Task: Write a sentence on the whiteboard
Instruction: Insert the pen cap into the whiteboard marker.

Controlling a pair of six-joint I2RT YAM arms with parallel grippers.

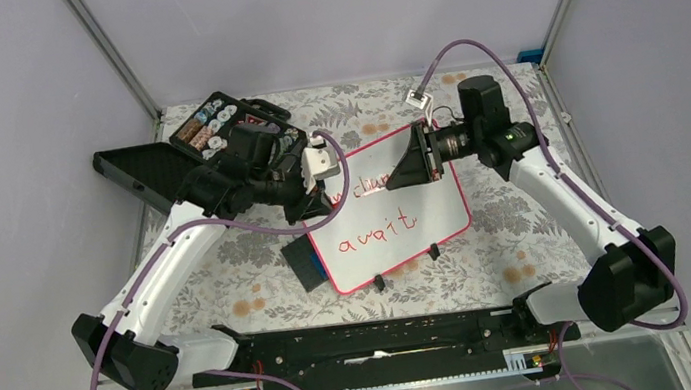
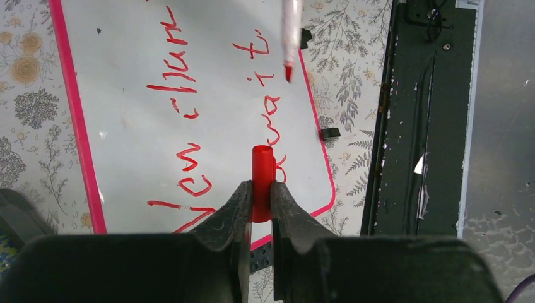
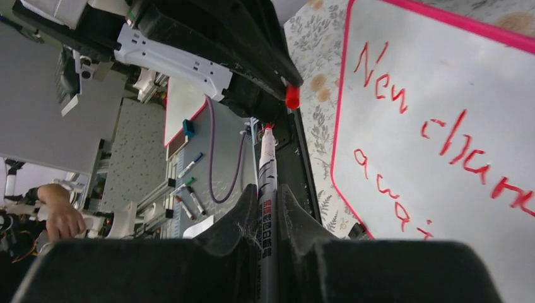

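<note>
The whiteboard [image 1: 400,253] lies mid-table with the sentence [image 1: 379,232] in red across two lines, so writing looks done. My right gripper [image 3: 268,196] clamps the marker [image 3: 267,170], and my left gripper [image 2: 258,196] pinches its red cap [image 2: 262,170] nearby; only capping seems to remain.
</note>
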